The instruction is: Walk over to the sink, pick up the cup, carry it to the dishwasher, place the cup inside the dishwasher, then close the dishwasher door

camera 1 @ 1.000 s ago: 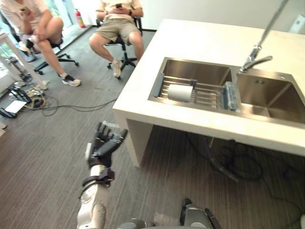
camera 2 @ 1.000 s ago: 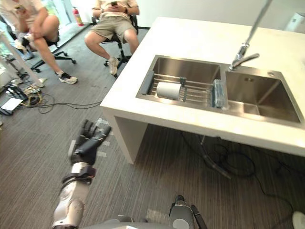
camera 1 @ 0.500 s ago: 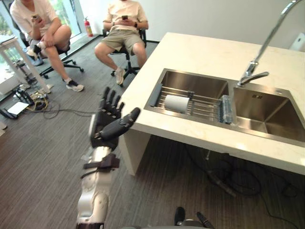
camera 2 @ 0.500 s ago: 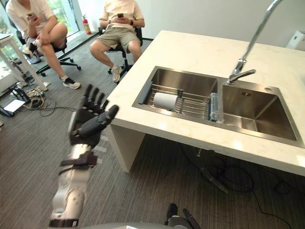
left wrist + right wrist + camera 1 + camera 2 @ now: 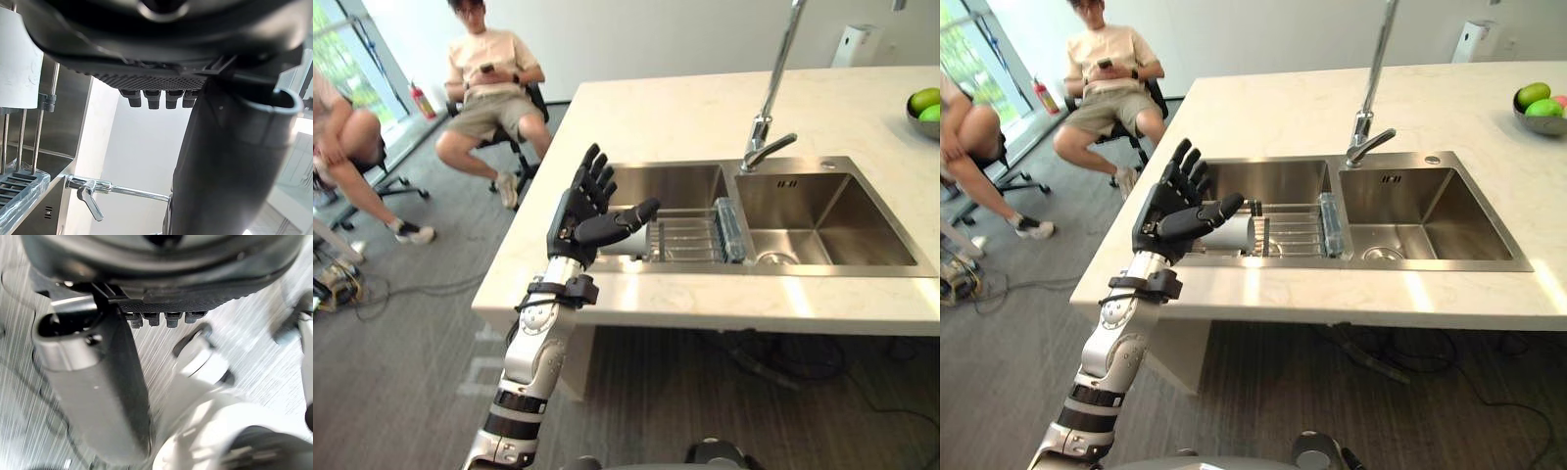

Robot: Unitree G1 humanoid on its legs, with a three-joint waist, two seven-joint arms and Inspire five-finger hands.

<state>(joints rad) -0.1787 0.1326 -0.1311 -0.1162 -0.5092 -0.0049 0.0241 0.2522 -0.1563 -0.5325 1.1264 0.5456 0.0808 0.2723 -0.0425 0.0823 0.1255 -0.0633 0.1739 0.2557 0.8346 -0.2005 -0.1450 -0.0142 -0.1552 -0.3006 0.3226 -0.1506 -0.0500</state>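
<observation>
The left robot hand [image 5: 579, 213] is up over the front left part of the counter [image 5: 685, 108], palm turned toward the sink [image 5: 876, 225]. Its fingers are straight and spread, the thumb sticks out to the side, and it holds nothing. In the left wrist view the straight fingertips [image 5: 150, 99] show past the palm, with the thumb beside them.

The cup [image 5: 1232, 235] is white and lies on its side on a wire rack [image 5: 690, 235] across the left basin. It is just beyond the left robot hand, whose thumb partly covers it in the eye views; hand and cup are apart. A clear ribbed piece [image 5: 729, 228] sits at the rack's right end, next to the divider between the two basins. The faucet [image 5: 770, 113] rises behind that divider.

The right robot hand [image 5: 146, 264] shows in its own wrist view over the striped floor [image 5: 254, 333], fingers straight, thumb out, holding nothing.

A bowl [image 5: 1540, 106] of green fruit stands at the counter's far right. Beyond the counter's left end a person [image 5: 489, 83] sits on a chair, and another person [image 5: 342, 142] sits at the left edge.
</observation>
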